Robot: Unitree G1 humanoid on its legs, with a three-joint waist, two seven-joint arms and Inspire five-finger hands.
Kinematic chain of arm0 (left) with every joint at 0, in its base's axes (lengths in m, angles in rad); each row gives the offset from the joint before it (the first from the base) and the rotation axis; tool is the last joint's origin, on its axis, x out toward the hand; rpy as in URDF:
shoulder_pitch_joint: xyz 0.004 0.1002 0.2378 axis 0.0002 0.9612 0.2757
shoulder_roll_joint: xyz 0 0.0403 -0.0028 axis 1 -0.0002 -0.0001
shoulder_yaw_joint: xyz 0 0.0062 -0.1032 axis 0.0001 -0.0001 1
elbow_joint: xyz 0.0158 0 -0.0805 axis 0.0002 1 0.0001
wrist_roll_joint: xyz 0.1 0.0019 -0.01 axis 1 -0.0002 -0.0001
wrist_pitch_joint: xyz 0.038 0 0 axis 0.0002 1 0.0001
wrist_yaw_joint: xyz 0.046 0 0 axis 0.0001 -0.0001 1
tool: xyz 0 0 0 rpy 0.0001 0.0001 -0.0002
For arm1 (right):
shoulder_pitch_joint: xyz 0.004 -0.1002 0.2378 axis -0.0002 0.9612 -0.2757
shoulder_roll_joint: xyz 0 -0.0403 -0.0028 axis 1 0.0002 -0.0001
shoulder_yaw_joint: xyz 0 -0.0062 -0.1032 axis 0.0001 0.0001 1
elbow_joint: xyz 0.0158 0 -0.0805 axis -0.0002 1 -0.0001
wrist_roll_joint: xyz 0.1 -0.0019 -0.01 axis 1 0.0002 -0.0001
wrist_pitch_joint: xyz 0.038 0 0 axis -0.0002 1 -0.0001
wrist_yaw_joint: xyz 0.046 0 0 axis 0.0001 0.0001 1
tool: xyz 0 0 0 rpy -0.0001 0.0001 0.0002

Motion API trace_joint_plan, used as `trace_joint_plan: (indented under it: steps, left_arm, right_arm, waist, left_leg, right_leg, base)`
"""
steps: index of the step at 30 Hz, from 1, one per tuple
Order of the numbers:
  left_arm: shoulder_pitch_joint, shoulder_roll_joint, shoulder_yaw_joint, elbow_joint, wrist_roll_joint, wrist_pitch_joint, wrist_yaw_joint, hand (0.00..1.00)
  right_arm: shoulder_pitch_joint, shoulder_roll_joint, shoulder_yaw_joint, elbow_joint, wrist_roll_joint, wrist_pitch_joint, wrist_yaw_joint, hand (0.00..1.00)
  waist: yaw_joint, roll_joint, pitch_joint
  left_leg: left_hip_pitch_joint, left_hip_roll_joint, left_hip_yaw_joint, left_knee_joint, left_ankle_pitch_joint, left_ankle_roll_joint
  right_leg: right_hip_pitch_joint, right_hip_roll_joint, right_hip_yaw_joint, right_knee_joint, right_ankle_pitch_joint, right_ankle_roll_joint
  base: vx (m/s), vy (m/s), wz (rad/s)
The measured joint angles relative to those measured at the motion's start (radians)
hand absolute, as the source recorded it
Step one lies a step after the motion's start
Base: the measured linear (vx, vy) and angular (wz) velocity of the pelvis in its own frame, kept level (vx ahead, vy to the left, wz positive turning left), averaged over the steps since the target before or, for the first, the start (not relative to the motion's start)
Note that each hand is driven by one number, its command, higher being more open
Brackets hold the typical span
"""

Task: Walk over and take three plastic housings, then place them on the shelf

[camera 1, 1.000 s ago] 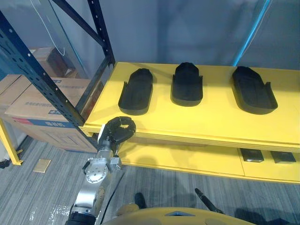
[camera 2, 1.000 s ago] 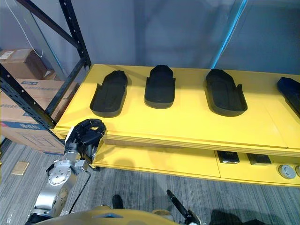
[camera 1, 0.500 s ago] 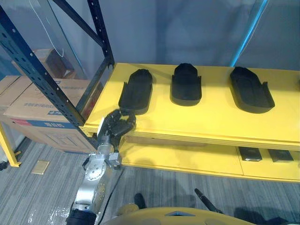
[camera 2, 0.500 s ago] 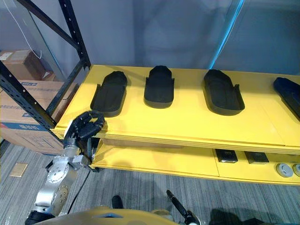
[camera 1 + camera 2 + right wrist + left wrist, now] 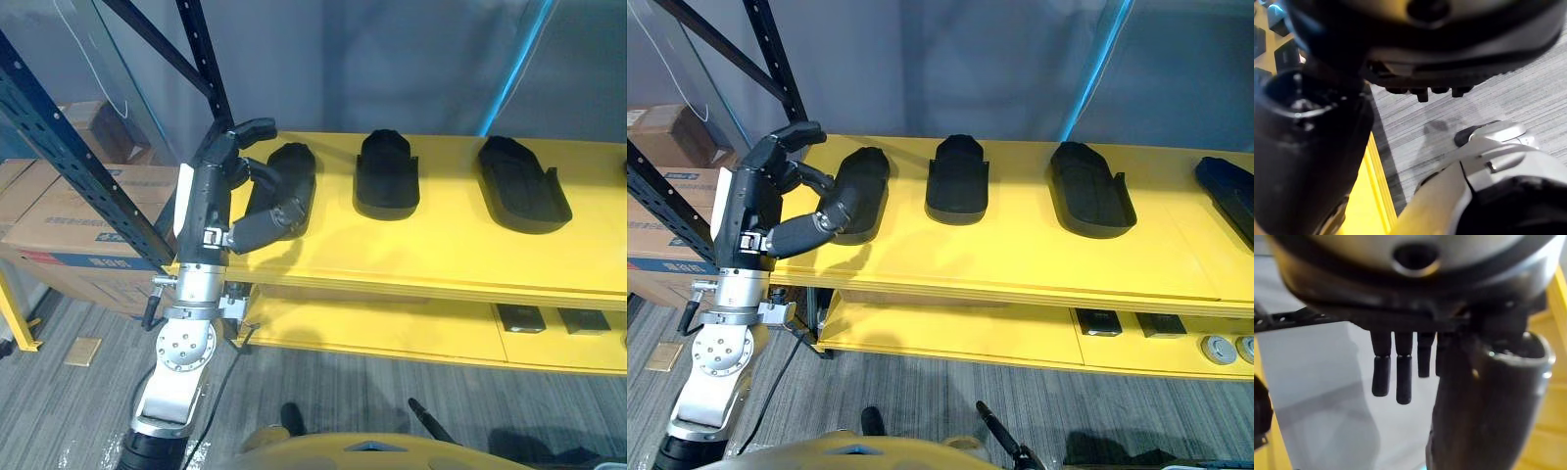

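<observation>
Left hand (image 5: 209, 191) raised at the left end of the yellow shelf (image 5: 421, 257), fingers (image 5: 247, 128) partly bent and starting to open, holding nothing; thumb (image 5: 266, 219) juts toward the near end of the leftmost housing (image 5: 296, 164). Contact between thumb and housing: cannot tell from the head views. In the left wrist view the fingers point past the shelf at the grey wall, so the palm is not yet squared to the part. Middle housing (image 5: 388, 174) and right housing (image 5: 521, 184) lie flat further along the shelf, well apart from each other; a fourth dark part (image 5: 1227, 188) sits at the far right edge. Right hand (image 5: 1440, 44) hangs low over the floor; it is open and empty. Judgement: step is the approach to the leftmost housing. Advice: turn the wrist so the fingers go over the housing's curved back and the thumb under its near rim, close slowly, and lift straight up clear of the blue upright (image 5: 206, 69).
</observation>
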Motion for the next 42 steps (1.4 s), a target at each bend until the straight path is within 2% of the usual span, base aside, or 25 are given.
trace_joint_plan:
  steps: [4,7,10,13,16,17,18,20,22,25,29,32,36,42]
  left_arm:
    - [0.000,0.151,0.053,-0.005,0.143,0.007,-0.014,1.00]
    - [0.008,0.211,0.116,-0.006,0.158,0.031,-0.090,1.00]
    - [0.019,0.253,0.125,-0.005,0.161,0.045,-0.151,1.00]
    - [0.049,0.281,0.136,-0.005,0.153,0.045,-0.200,1.00]
    - [0.057,0.283,0.144,-0.002,0.081,0.052,-0.311,1.00]
    - [0.057,0.288,0.147,-0.002,-0.001,0.060,-0.405,1.00]
    - [0.057,0.292,0.147,-0.002,-0.046,0.067,-0.452,1.00]
    - [0.059,0.313,0.135,-0.004,-0.127,0.106,-0.566,1.00]
    - [0.088,0.323,0.107,-0.003,-0.194,0.166,-0.628,1.00]
    - [0.090,0.332,0.103,-0.002,-0.247,0.241,-0.663,1.00]
    - [0.090,0.358,0.113,0.025,-0.271,0.287,-0.672,1.00]
    - [0.089,0.360,0.126,0.066,-0.271,0.313,-0.721,1.00]
    - [0.086,0.404,0.126,0.109,-0.262,0.381,-0.742,1.00]
    - [0.048,0.438,0.144,0.180,-0.260,0.393,-0.731,1.00]
  right_arm:
    - [-0.005,-0.008,0.008,0.010,-0.001,0.001,0.006,1.00]
    - [-0.019,-0.010,0.005,0.019,-0.001,0.007,0.006,1.00]
    - [-0.019,-0.009,-0.006,0.021,-0.001,0.017,0.013,1.00]
    - [-0.035,-0.011,-0.017,0.036,-0.001,0.024,0.026,1.00]
    - [-0.049,-0.012,-0.034,0.038,0.000,0.026,0.031,1.00]
    - [-0.053,-0.014,-0.035,0.038,-0.002,0.026,0.037,1.00]
    - [-0.053,-0.015,-0.035,0.038,-0.003,0.026,0.038,1.00]
    - [-0.059,-0.017,-0.040,0.038,-0.003,0.028,0.043,1.00]
    - [-0.069,-0.020,-0.054,0.039,-0.008,0.043,0.044,1.00]
    - [-0.078,-0.022,-0.054,0.049,-0.009,0.049,0.045,1.00]
    - [-0.095,-0.025,-0.059,0.060,-0.009,0.049,0.047,1.00]
    - [-0.110,-0.025,-0.074,0.068,-0.009,0.050,0.055,1.00]
    - [-0.120,-0.027,-0.082,0.077,-0.008,0.050,0.067,1.00]
    - [-0.120,-0.038,-0.083,0.076,-0.008,0.050,0.073,1.00]
  waist:
    - [0.003,0.004,-0.002]
    - [0.010,0.005,-0.002]
    - [0.028,0.002,-0.001]
    - [0.032,0.002,0.000]
    - [0.041,0.009,0.004]
    - [0.048,0.011,0.006]
    - [0.049,0.012,0.006]
    - [0.052,0.015,0.009]
    - [0.051,0.021,0.015]
    - [0.053,0.021,0.016]
    - [0.055,0.021,0.017]
    - [0.057,0.025,0.019]
    - [0.057,0.028,0.021]
    - [0.060,0.038,0.027]
  left_leg:
    - [-0.010,-0.001,-0.004,0.000,0.004,0.003]
    - [-0.026,-0.002,-0.006,0.000,0.008,0.006]
    - [-0.029,-0.004,-0.008,0.000,0.008,0.006]
    - [-0.030,-0.005,-0.012,0.000,0.009,0.007]
    - [-0.032,-0.005,-0.019,0.000,0.010,0.006]
    - [-0.032,-0.005,-0.025,0.000,0.011,0.007]
    - [-0.033,-0.005,-0.028,0.000,0.011,0.007]
    - [-0.035,-0.005,-0.031,0.000,0.012,0.006]
    - [-0.036,-0.005,-0.032,0.000,0.012,0.007]
    - [-0.038,-0.004,-0.033,0.000,0.013,0.007]
    - [-0.039,-0.005,-0.033,0.000,0.017,0.013]
    - [-0.039,-0.005,-0.034,0.000,0.017,0.013]
    - [-0.038,-0.004,-0.034,0.000,0.015,0.010]
    - [-0.039,-0.005,-0.034,0.000,0.012,0.006]
  right_leg:
    - [-0.006,0.000,-0.004,-0.003,0.000,-0.001]
    - [-0.020,0.000,-0.006,-0.004,0.002,-0.002]
    - [-0.021,-0.002,-0.007,-0.005,0.006,0.003]
    - [-0.019,-0.001,-0.011,-0.004,0.006,0.003]
    - [-0.019,0.000,-0.017,-0.004,0.005,0.001]
    - [-0.018,0.000,-0.023,-0.003,0.002,-0.003]
    - [-0.018,0.000,-0.026,-0.002,0.002,-0.003]
    - [-0.018,0.001,-0.030,-0.002,0.001,-0.004]
    - [-0.019,0.002,-0.030,-0.003,0.000,-0.005]
    - [-0.020,0.003,-0.031,-0.003,0.000,-0.006]
    - [-0.019,0.003,-0.031,-0.002,0.000,-0.006]
    - [-0.019,0.003,-0.031,-0.002,0.000,-0.006]
    - [-0.019,0.003,-0.032,-0.001,-0.001,-0.008]
    - [-0.021,0.003,-0.031,-0.001,-0.002,-0.008]
  base:
    - [-0.01,0.015,0.03]
    - [0.01,0.017,0.03]
    - [0.02,0.015,0.02]
    - [0.03,0.006,0.04]
    - [0.02,0.000,0.07]
    - [0.02,0.000,0.10]
    - [0.02,-0.001,0.11]
    - [0.02,-0.004,0.06]
    - [0.00,0.000,0.00]
    - [0.03,-0.003,0.01]
    - [0.03,-0.005,0.00]
    - [0.00,0.000,0.00]
    - [0.00,0.000,0.00]
    - [0.00,0.000,0.00]
